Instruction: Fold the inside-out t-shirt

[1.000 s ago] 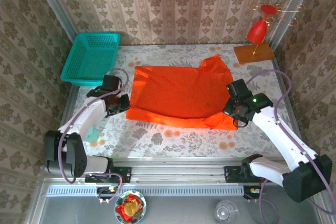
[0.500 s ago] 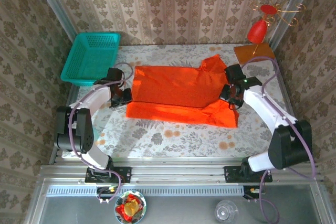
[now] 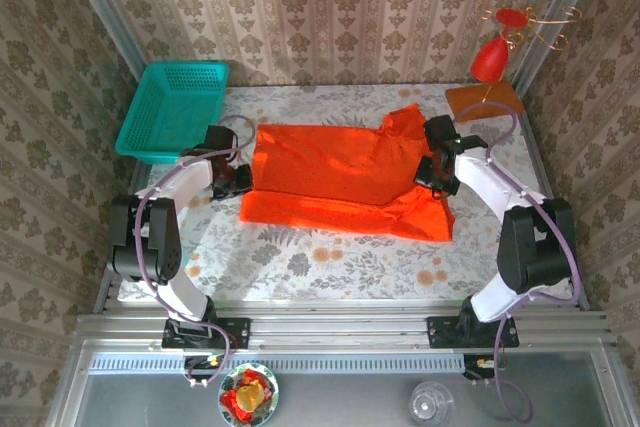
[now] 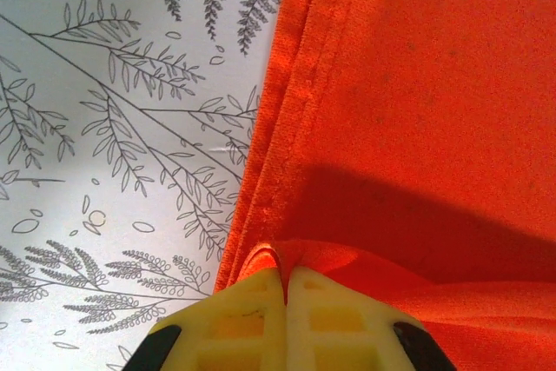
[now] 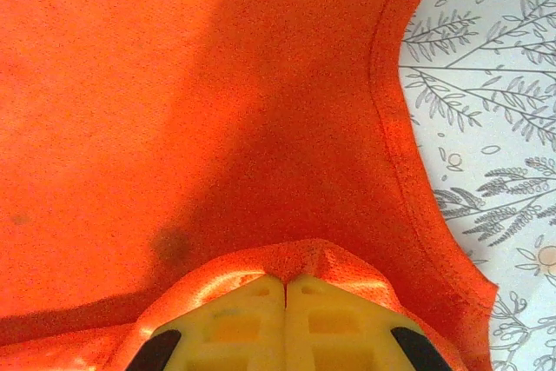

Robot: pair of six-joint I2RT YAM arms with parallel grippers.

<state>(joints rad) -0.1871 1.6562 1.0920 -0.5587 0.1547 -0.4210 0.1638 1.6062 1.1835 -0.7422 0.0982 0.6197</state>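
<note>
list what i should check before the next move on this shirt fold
1. Left end effector shut on the shirt edge: ok, cloth is pinched in it.
2. Right end effector shut on the shirt: ok, cloth bunches around it.
3. Both grips roughly level across the shirt: ok, seen from above.
4. Sleeve lying inside the outline: not ok, it juts past the far edge.
5. Basket apart from the shirt: ok.
6. Layers under the fold smooth: cannot tell.
</note>
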